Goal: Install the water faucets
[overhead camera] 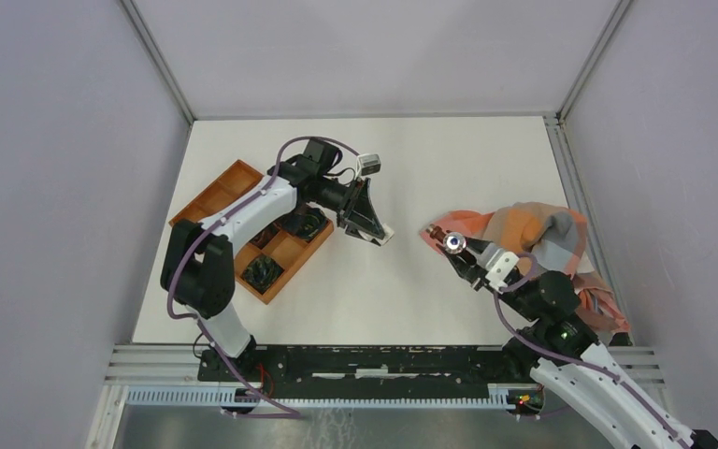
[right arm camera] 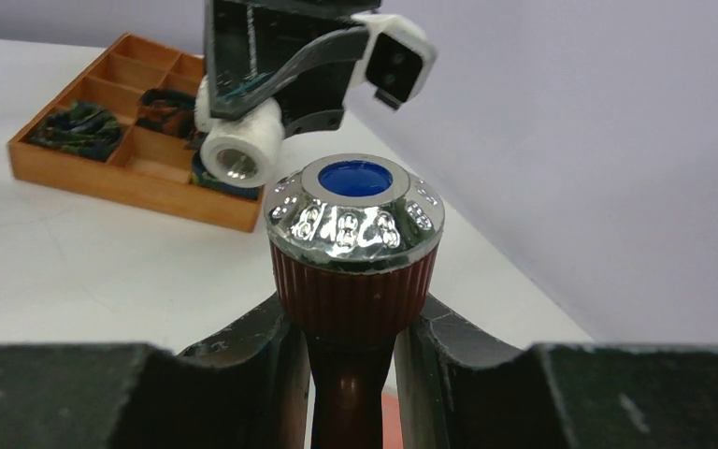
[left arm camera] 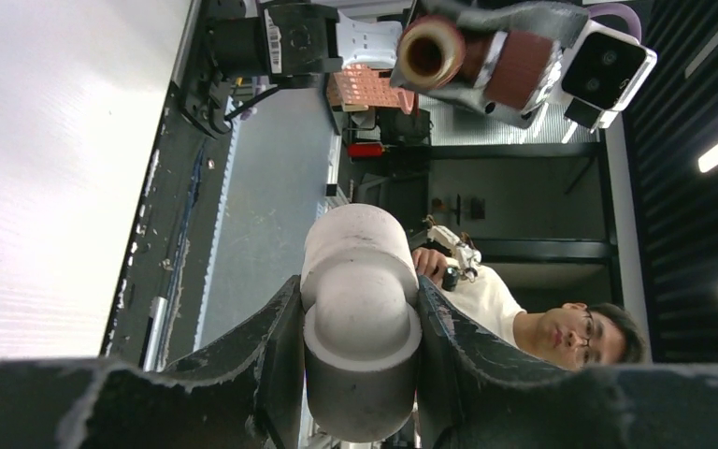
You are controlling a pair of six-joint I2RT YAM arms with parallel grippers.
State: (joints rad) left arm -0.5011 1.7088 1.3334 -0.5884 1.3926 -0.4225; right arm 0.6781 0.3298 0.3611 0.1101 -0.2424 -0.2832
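The water faucet is a dark reddish-brown tap with a ribbed collar and a round silvery knob marked blue. My right gripper is shut on its stem just under the collar. From above, the knob faces up at the tip of the right gripper. My left gripper is shut on a white pipe elbow. The elbow's open end faces the faucet across a small gap. In the left wrist view the faucet's round end shows at the top.
An orange-brown compartment tray holding dark coiled parts lies at the left, under the left arm. A checked orange and grey cloth lies at the right beside the right arm. White walls enclose the table.
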